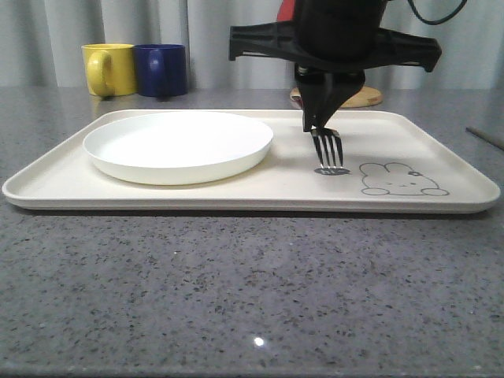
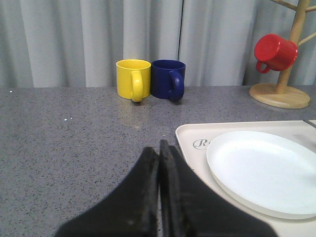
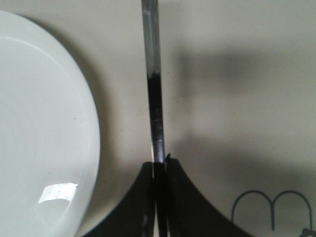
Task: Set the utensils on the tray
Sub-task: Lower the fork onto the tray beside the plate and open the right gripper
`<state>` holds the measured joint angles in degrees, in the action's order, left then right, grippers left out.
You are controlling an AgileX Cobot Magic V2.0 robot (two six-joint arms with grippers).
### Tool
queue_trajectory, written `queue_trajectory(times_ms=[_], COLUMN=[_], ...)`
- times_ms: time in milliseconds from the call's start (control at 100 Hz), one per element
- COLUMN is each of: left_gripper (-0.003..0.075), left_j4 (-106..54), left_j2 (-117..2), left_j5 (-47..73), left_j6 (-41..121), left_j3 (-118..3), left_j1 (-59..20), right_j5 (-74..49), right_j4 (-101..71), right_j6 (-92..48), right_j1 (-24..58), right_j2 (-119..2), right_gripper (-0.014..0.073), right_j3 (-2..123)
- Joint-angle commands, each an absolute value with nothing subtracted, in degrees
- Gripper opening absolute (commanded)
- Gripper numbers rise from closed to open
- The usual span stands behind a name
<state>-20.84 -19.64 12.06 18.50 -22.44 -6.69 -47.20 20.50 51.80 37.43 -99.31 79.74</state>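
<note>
fork [image 1: 328, 147] pinched by its handle in right gripper [image 1: 318, 118], hanging tines-down just over tray [image 1: 441, 206], right of plate [image 1: 178, 145], left of rabbit. likely light, stiff, slippery; best held mid-handle. left gripper [image 2: 159, 153] closed, empty.

Cream, white and silver on speckled grey

The cream tray [image 1: 441, 140] carries a grey outlined rabbit drawing [image 1: 403, 179], a plain white plate [image 1: 178, 145] and a shiny silver fork [image 1: 327, 146] in the black right hand [image 1: 319, 124]; behind stand a yellow mug and a dark blue mug on the grey-flecked counter [image 1: 236, 291], and a red mug hangs on a wooden mug tree.
</note>
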Motion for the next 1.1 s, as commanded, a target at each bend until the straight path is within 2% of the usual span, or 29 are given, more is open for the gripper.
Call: queue_trajectory(times_ms=[0,960,1030,1090], left_gripper=[-0.0018,-0.0018,-0.0018,-0.0018], left_j4=[-21.4,-21.4,-21.4,-21.4], left_j2=[-20.1,-20.1,-20.1,-20.1], left_j5=[7.6,7.6,7.6,7.6], left_j6=[18.5,18.5,18.5,18.5], left_j3=[-24.1,-24.1,-24.1,-24.1], left_j1=[-6.8,-6.8,-6.8,-6.8], right_j5=[-45.3,-46.0,-46.2,-46.3], right_j4=[22.7,21.4,21.4,21.4], right_j6=[52.7,52.9,52.9,52.9], right_j1=[37.5,37.5,37.5,37.5], right_j2=[-97.4,-100.8,-100.8,-100.8], right_gripper=[0.0004,0.0010,0.0050,0.0125], right_j3=[81.8,81.8,81.8,81.8])
